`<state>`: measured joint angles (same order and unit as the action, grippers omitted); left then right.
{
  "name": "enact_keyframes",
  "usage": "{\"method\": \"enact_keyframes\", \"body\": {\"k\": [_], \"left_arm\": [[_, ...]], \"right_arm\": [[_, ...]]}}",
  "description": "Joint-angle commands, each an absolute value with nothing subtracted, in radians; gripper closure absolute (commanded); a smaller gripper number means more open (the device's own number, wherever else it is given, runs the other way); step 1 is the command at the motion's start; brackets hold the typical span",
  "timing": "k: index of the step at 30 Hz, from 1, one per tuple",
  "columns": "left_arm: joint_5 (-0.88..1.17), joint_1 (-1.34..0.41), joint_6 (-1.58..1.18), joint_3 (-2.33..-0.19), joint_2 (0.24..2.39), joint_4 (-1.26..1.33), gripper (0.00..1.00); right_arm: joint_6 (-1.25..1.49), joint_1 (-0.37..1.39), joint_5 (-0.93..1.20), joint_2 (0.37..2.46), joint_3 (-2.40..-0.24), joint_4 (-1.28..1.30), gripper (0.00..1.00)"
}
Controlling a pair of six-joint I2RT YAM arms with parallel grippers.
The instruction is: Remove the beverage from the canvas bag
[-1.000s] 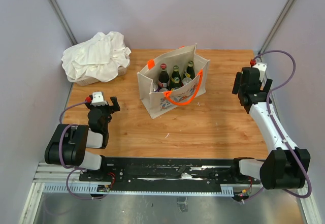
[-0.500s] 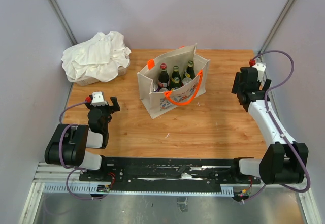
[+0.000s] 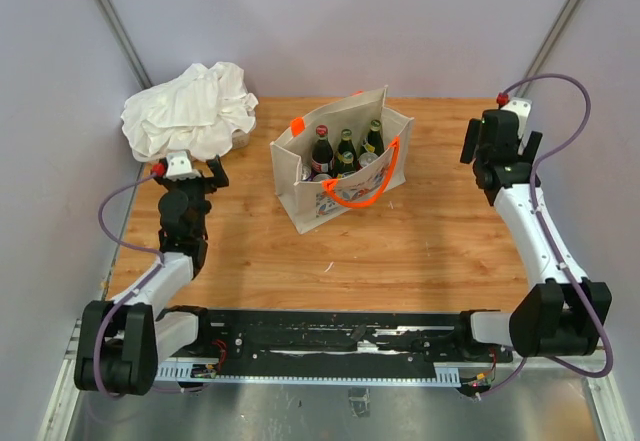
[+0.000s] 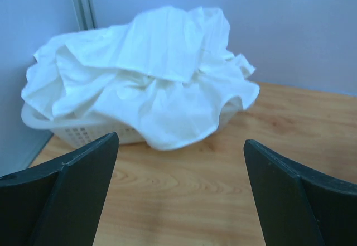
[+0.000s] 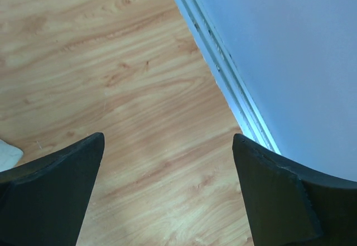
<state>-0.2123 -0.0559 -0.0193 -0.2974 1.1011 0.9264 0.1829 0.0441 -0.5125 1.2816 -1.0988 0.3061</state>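
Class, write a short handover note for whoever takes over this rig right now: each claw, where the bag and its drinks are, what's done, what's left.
Left claw: open, empty, left of the canvas bag, pointing at the white cloth heaped in a basket.
Right claw: open, empty, over bare wood by the right wall.
Canvas bag: upright mid-table, with at least three bottles standing inside.
Done: nothing is out yet.
Left: bring a claw over the bag, probably grip one bottle by its neck, lift it clear and set it on the table.
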Motion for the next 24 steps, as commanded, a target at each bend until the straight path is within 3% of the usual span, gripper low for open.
{"method": "enact_keyframes", "body": {"k": [1, 12, 24], "left_arm": [[-0.262, -0.065, 0.008, -0.474, 1.058, 0.713, 0.0], [0.024, -0.067, -0.133, -0.803, 1.122, 0.439, 0.0], [0.12, -0.257, -0.171, -0.884, 1.125, 0.336, 0.01]], "right_arm": [[0.12, 0.038, -0.527, 1.306, -1.184, 0.366, 0.02], [0.101, 0.037, -0.411, 1.107, -0.97, -0.06, 0.02], [0.073, 0.104, -0.164, 1.12, -1.142, 0.077, 0.01]]}}
